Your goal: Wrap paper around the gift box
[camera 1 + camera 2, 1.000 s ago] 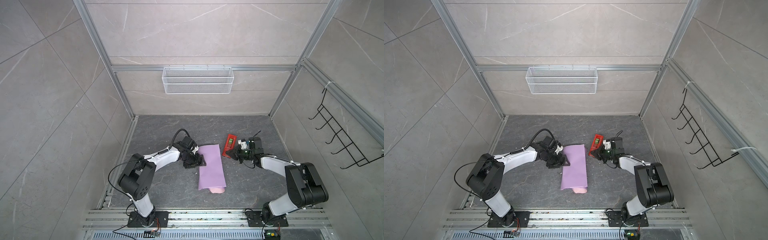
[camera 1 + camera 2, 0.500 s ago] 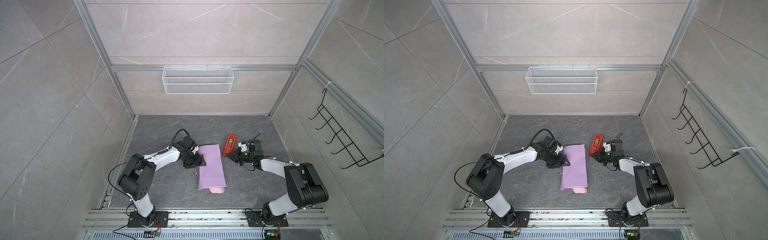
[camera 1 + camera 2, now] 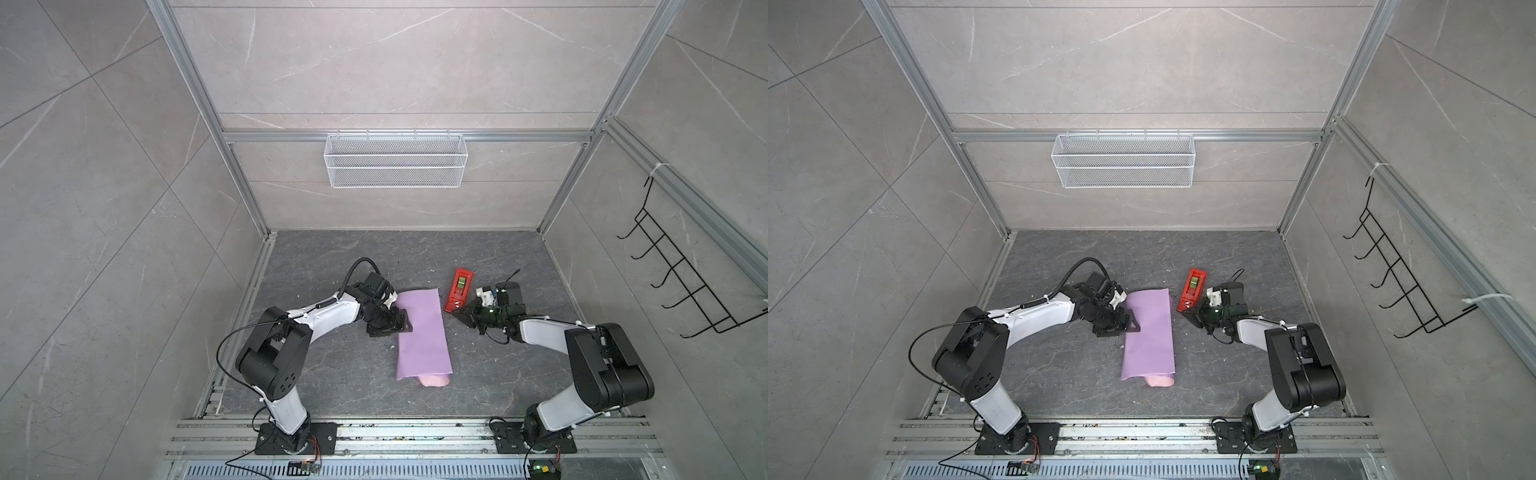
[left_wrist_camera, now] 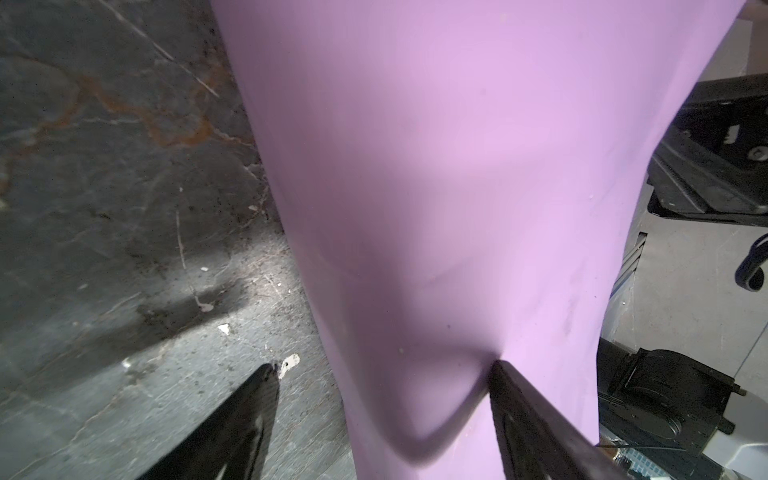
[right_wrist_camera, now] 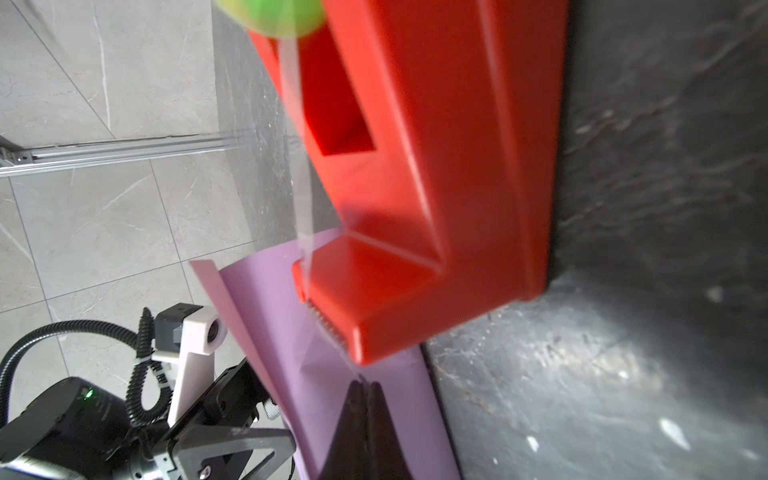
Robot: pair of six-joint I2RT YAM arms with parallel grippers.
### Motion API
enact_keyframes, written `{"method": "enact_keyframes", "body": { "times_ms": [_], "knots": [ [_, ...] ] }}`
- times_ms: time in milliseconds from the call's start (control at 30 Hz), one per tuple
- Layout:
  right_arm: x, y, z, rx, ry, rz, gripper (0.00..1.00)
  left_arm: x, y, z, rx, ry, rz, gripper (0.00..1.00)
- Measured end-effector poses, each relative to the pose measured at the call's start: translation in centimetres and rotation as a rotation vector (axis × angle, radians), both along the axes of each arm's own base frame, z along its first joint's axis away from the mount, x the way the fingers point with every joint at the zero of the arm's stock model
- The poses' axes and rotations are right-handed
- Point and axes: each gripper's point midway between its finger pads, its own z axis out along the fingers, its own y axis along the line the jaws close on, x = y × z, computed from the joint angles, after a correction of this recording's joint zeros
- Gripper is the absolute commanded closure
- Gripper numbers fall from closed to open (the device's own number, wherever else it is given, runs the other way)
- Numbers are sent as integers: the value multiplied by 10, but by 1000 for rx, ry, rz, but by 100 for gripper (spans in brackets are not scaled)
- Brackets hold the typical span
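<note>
Paper (image 3: 419, 332) lies folded, lilac side up, mid-way across the surface (image 3: 332, 257). Left gripper (image 4: 382, 365) is spread wide, one finger pressing the paper's edge and the other on bare stone (nothing clasped). Right gripper (image 5: 365, 388) is fully closed at the red tape dispenser's (image 3: 459, 289) toothed end; whether it pinches tape cannot be told

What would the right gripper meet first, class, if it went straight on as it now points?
Probably the toothed cutter end of the red tape dispenser, right ahead of the shut right gripper; depth is unclear.
</note>
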Motion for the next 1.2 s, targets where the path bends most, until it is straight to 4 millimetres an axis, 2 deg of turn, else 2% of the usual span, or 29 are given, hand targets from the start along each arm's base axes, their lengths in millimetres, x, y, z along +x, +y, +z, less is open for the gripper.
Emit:
{"method": "enact_keyframes", "body": {
  "times_ms": [467, 700, 867, 1200],
  "knots": [
    [15, -5, -18, -42, -21, -19, 100, 0, 0, 0, -3, 4, -1, 19],
    [16, -3, -21, -51, -32, 16, 100, 0, 0, 0, -6, 6, -3, 19],
    [14, -5, -33, -78, 1, 31, 100, 0, 0, 0, -6, 5, -3, 19],
    [13, -11, -32, -130, 6, 53, 100, 0, 0, 0, -6, 5, -4, 19]
  ]
}}
